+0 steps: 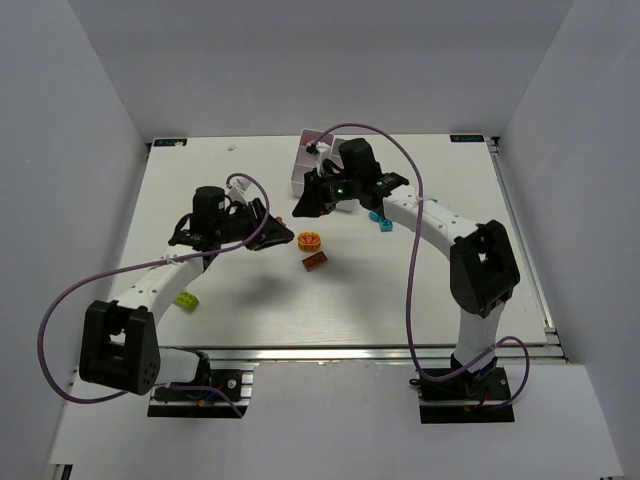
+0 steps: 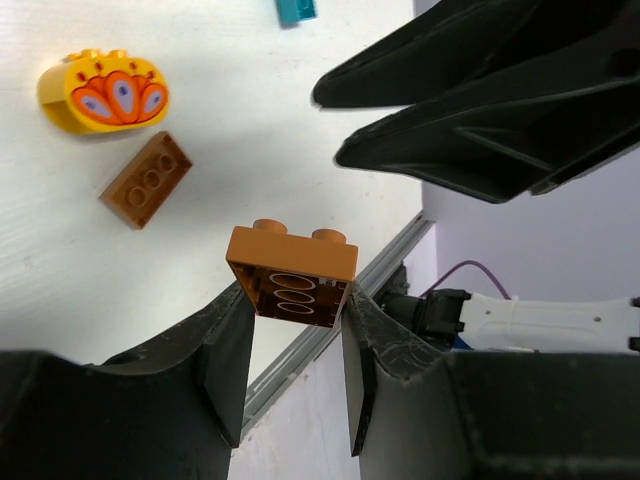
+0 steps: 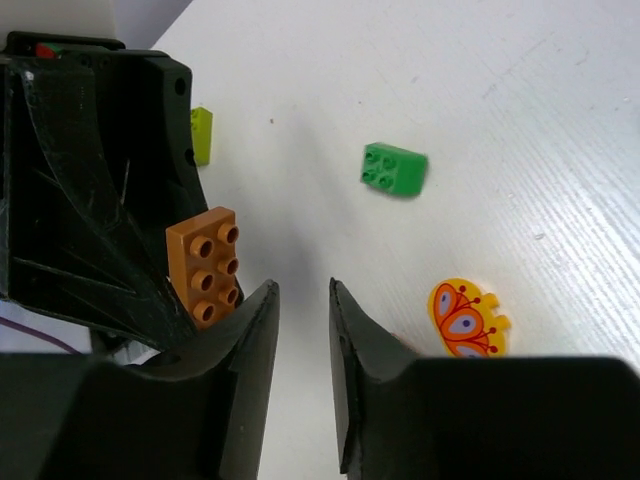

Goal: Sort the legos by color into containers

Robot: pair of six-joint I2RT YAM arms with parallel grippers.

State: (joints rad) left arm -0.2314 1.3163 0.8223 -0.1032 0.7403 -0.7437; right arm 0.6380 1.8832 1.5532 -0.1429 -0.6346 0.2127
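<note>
My left pincer [image 2: 296,305] clamps an orange-brown two-by-three brick [image 2: 291,262] at the lower middle of the left wrist view, its hollow underside showing, held off the white tabletop [image 2: 260,130], while my right pincer [image 3: 303,310] stands narrowly parted, holding nothing.

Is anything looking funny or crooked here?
Yes: the orange-brown brick sits crooked in the left gripper, pinched only at the very tip, so it might slip. The right gripper hangs close beside it, empty.
</note>
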